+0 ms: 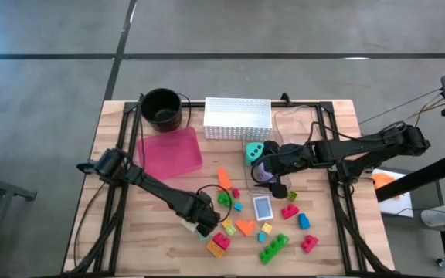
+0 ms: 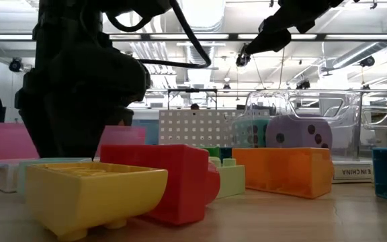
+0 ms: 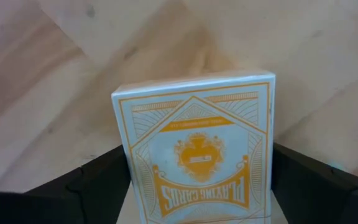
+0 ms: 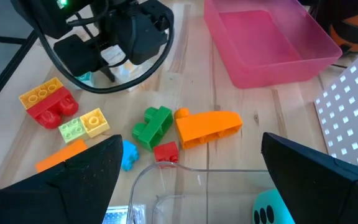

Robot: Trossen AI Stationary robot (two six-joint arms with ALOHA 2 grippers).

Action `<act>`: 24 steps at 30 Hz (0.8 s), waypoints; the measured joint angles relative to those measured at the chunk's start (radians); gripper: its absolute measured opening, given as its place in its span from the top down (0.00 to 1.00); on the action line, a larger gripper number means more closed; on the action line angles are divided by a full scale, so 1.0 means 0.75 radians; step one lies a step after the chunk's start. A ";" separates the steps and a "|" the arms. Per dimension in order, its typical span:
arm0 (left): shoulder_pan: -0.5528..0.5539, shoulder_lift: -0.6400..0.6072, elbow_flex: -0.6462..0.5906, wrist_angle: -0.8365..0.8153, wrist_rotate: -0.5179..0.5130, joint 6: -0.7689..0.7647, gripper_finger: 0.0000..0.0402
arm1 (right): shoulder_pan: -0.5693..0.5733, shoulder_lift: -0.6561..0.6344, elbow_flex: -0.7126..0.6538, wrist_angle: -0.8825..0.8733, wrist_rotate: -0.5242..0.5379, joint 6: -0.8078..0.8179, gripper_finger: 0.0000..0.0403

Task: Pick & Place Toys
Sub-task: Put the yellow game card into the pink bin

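A pale card box [image 3: 194, 155] with orange print lies face up on the wooden table, near its front left. My left gripper [image 1: 205, 224] points straight down over it, with one finger at each long side. Small bright blocks lie around it: orange [image 1: 224, 177], green [image 1: 224, 198], a red and yellow one [image 1: 219, 243] and others. My right gripper [image 1: 273, 166] hangs open above a clear container [image 1: 257, 154] holding a teal die [image 1: 255, 148] and a purple die [image 1: 263, 171]. In its own view the right gripper [image 4: 188, 186] has nothing between its fingers. My left gripper has the card box pinched between its two fingers [image 3: 98, 180], which meet its two long sides [image 3: 129, 168] toward one end. The fingers come from above, pointing down, and lie across the box. The box is flat, printed face up, low on the table [image 2: 19, 176].
A pink tray [image 1: 172, 150], a white perforated basket [image 1: 238, 117] and a black pot [image 1: 161, 106] stand along the far half of the table. A second card pack [image 1: 263, 207] and more blocks [image 1: 273, 247] lie near the front right. Cables run over the table's edges.
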 joint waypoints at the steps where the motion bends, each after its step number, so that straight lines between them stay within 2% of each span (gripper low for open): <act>1: 0.004 -0.005 0.000 -0.001 -0.002 0.000 0.13 | 0.000 0.000 0.000 0.001 0.000 0.000 0.06; 10: 0.047 -0.076 0.000 -0.090 -0.013 0.041 0.23 | 0.000 0.002 0.000 -0.001 -0.001 0.000 0.06; 18: 0.130 -0.216 0.000 -0.283 -0.117 0.111 0.15 | 0.000 0.002 0.000 -0.002 -0.003 0.001 0.06; 24: 0.247 -0.385 0.001 -0.436 -0.270 0.181 0.18 | 0.000 0.001 0.000 -0.001 -0.006 0.001 0.06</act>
